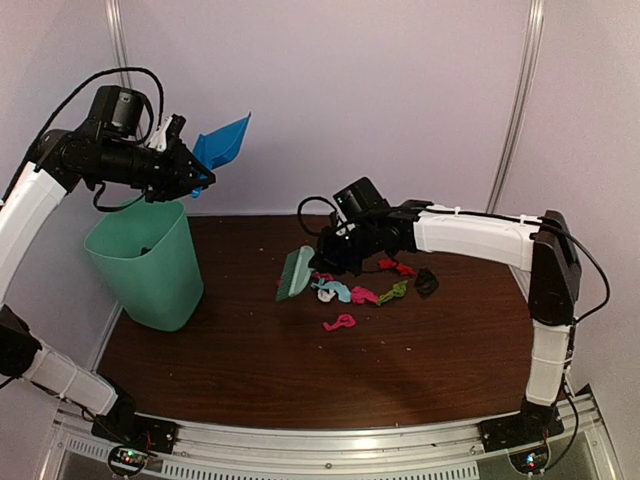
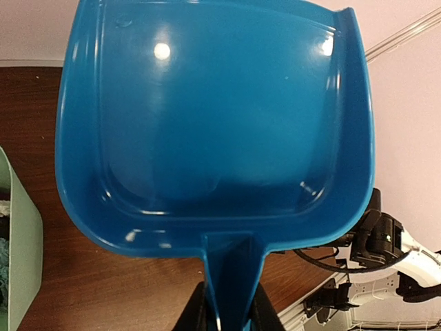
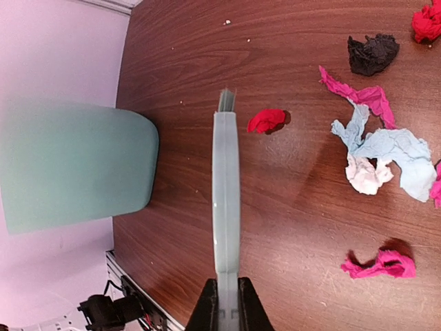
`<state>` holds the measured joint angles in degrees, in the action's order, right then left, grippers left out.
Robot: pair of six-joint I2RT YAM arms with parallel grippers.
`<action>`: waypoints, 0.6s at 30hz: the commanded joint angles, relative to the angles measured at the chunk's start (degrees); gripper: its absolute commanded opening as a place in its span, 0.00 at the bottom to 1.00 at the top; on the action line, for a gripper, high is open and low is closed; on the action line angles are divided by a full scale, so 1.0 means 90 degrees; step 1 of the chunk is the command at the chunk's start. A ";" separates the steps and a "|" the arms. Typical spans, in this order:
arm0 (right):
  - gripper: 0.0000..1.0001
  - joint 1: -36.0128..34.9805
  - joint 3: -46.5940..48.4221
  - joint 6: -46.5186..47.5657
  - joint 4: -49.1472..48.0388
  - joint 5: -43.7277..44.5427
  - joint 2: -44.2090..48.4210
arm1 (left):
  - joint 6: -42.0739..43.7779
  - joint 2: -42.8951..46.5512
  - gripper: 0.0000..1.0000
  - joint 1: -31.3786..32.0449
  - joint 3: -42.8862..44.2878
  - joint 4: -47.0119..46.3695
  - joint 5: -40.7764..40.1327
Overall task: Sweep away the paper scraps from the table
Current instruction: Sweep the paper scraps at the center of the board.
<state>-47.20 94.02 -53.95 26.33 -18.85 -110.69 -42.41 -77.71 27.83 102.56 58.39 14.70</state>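
Top external view: left hand (image 2: 231,318) clamps dustpan (image 1: 225,143) raised near bin (image 1: 145,265), right hand (image 3: 226,307) clamps brush (image 1: 296,273); best set dustpan flat on worktop (image 1: 300,370) beside paper scraps (image 1: 345,293) before sweeping

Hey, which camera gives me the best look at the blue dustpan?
The left wrist view: the dustpan fills the frame, its inside bare, its handle clamped in the left gripper. The top external view shows it small and tilted, raised near the green bin. The right wrist view does not show it.
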 commanded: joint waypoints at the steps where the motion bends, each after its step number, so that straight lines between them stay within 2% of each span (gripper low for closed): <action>1: 0.00 0.0135 0.0642 -0.1234 -0.0726 -0.0147 -0.0564 | 0.0457 -0.0027 0.00 0.0022 0.0086 -0.0077 -0.0203; 12: 0.00 0.0391 0.2076 -0.3070 -0.0562 0.0412 -0.2246 | 0.0782 -0.0021 0.00 0.0022 -0.0416 -0.0071 -0.0320; 18: 0.00 0.0450 0.2713 -0.3159 0.0605 0.0820 -0.2649 | 0.0939 -0.0198 0.00 0.0022 -0.0488 -0.0082 -0.0338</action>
<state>-43.62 115.20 -79.99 24.93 -15.97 -134.50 -36.29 -78.30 27.86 98.56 58.63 12.38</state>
